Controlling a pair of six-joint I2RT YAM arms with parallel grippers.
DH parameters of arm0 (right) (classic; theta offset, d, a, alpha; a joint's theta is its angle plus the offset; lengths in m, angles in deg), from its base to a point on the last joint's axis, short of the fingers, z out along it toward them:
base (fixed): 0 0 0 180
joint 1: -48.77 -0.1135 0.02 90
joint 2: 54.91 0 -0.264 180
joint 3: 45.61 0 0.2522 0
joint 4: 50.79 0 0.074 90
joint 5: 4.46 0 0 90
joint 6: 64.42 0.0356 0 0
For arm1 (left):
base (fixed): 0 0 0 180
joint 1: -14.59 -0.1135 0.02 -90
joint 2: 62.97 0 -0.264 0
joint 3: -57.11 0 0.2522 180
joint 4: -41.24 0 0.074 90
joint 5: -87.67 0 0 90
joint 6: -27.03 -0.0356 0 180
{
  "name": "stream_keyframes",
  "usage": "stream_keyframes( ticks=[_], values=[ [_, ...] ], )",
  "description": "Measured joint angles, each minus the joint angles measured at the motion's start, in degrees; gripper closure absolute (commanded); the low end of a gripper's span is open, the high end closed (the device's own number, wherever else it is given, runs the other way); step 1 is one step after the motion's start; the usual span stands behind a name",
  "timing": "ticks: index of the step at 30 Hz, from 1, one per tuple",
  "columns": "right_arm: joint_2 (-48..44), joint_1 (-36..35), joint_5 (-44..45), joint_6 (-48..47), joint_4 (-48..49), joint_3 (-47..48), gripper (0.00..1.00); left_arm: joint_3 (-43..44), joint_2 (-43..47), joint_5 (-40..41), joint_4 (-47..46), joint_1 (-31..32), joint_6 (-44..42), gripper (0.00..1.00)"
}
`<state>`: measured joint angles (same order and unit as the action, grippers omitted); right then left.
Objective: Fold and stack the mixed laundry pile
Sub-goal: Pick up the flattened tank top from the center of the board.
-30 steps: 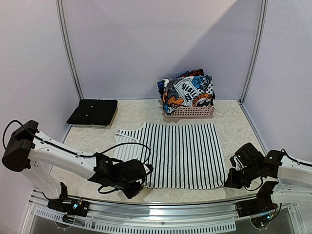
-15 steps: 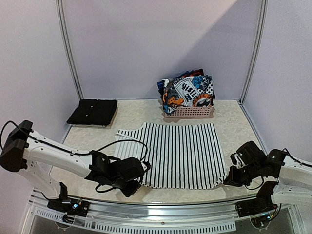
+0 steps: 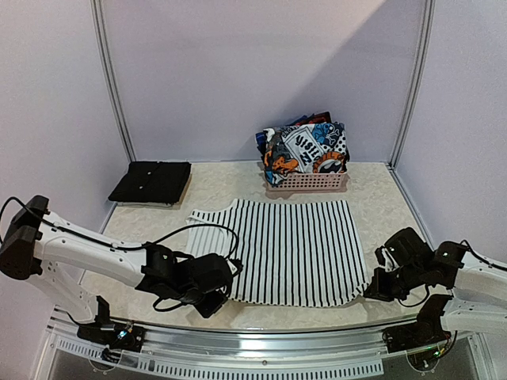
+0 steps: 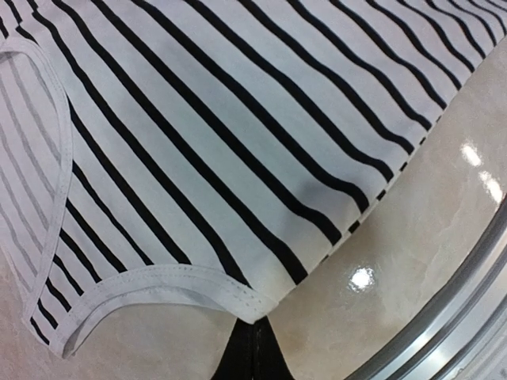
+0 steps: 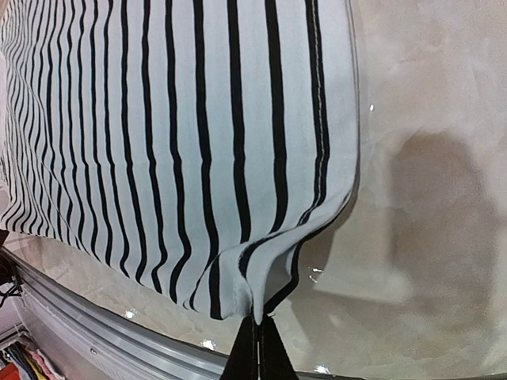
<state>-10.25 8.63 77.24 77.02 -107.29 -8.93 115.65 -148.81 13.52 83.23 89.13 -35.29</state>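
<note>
**Two Corners Pinched**

The striped top (image 3: 285, 249) lies flat in the middle of the surface (image 3: 380, 198). The left fingers (image 4: 242, 364) are closed tight on its near left corner. The right fingers (image 5: 245, 366) are closed tight on its near right corner, which is bunched up. More clothes (image 3: 305, 150) sit in the pink basket (image 3: 305, 182) at the back. A folded black piece (image 3: 150, 182) lies at the back left.
</note>
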Motion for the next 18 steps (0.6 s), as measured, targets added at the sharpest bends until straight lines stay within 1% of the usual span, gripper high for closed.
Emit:
stream_keyframes(
  ticks=[12,18],
  values=[
    [2.97,0.0,1.38,-0.04,0.22,1.62,1.0,4.37,-2.05,3.06,1.95,-0.02,0.04,1.0],
    [3.45,0.0,3.32,-0.17,-0.07,3.5,1.0,4.7,-2.05,4.26,3.3,-0.35,0.07,1.0]
  ],
)
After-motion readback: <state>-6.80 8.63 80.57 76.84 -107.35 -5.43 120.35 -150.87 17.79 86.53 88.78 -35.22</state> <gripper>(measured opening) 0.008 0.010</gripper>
